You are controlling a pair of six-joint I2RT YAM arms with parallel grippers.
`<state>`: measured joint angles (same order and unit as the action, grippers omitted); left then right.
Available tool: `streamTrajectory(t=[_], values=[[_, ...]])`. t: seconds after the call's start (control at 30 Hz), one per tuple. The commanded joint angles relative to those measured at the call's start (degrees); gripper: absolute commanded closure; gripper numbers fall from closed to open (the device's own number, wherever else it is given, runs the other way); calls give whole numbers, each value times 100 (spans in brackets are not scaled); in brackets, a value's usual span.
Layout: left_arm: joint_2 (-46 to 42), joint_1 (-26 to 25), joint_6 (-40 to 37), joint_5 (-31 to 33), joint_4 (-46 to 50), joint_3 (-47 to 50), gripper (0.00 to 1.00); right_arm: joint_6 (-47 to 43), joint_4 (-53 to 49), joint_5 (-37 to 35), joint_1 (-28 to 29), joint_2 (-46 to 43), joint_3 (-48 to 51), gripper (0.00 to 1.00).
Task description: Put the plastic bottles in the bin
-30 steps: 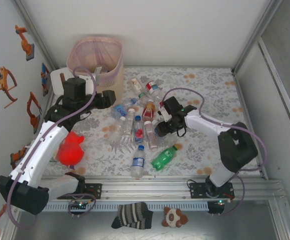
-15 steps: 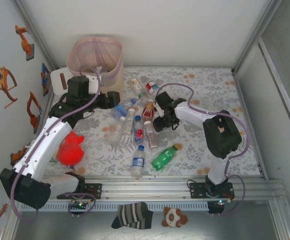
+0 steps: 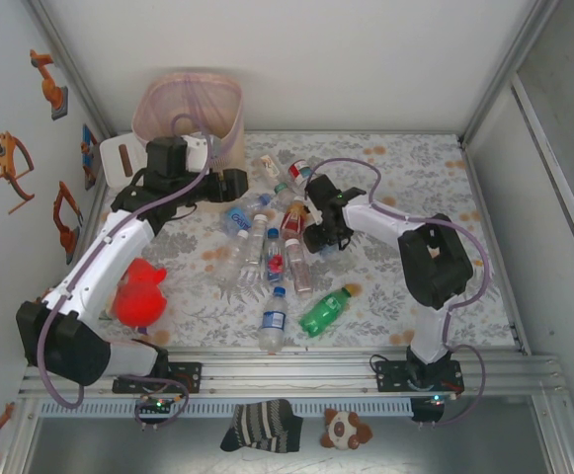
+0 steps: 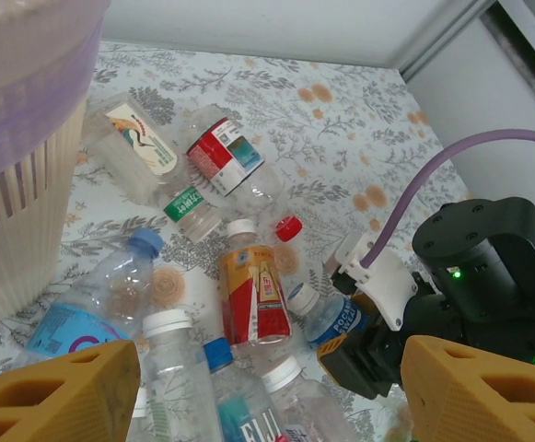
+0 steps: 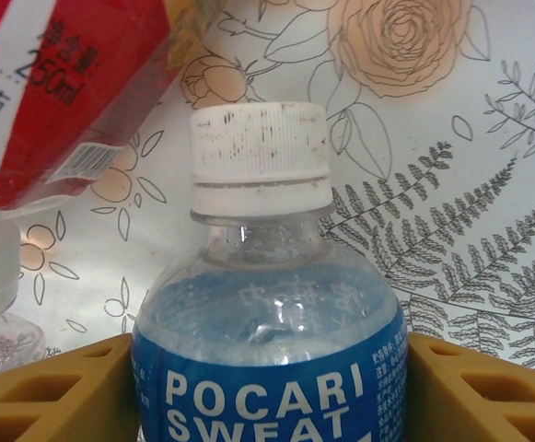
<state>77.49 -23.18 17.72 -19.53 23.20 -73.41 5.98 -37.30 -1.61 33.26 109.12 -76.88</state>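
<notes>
The floral-patterned table [image 3: 415, 178] carries everything. At its far left corner stands the tall beige bin [image 3: 190, 118], lined with a pink bag folded over its rim, so that the left arm can drop things into it with a short swing.

The plastic bottles [image 3: 267, 247] lie on their sides in a loose heap at the middle of the table, just beside the bin, within reach of both arms. A green plastic bottle [image 3: 324, 311] lies apart at the near edge, and a red plush toy [image 3: 138, 293] sits near the left arm, no part of the job.

The left gripper [image 3: 229, 185] hangs between bin and heap. In its wrist view its orange fingers [image 4: 55, 391] stand wide apart with nothing between them, apparently poised to choose a bottle below.

The right gripper [image 3: 318, 240] is low at the heap's right side. Its fingers [image 5: 51, 391] sit against both sides of a clear plastic bottle with a white cap and blue label, the Pocari Sweat bottle [image 5: 267, 368], taking it across the body just below the neck. The bottle appears to rest on the table, so I judge the pickup begun and the lift not yet made.
</notes>
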Motion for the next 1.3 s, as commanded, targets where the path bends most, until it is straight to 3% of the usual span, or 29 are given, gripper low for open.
streamTrajectory(t=[0.0, 0.23, 0.63, 1.0, 1.27], values=[[77, 44, -129, -183, -196, -152, 25, -35, -163, -93, -106, 70, -178, 36], [97, 50, 24, -540, -700, -52, 25, -31, -164, -189, -144, -428, -319, 38], [-412, 0, 419, -1743, -3239, 743, 24, 332, 750, 539, -161, -1763, -847, 39], [-376, -119, 1008, -2870, -5206, 984, 24, 941, 2817, 1485, -161, -2920, -595, 41], [-257, -381, 1184, -3263, -5659, 820, 21, 1574, 4324, 2209, -153, -3443, -189, 42]])
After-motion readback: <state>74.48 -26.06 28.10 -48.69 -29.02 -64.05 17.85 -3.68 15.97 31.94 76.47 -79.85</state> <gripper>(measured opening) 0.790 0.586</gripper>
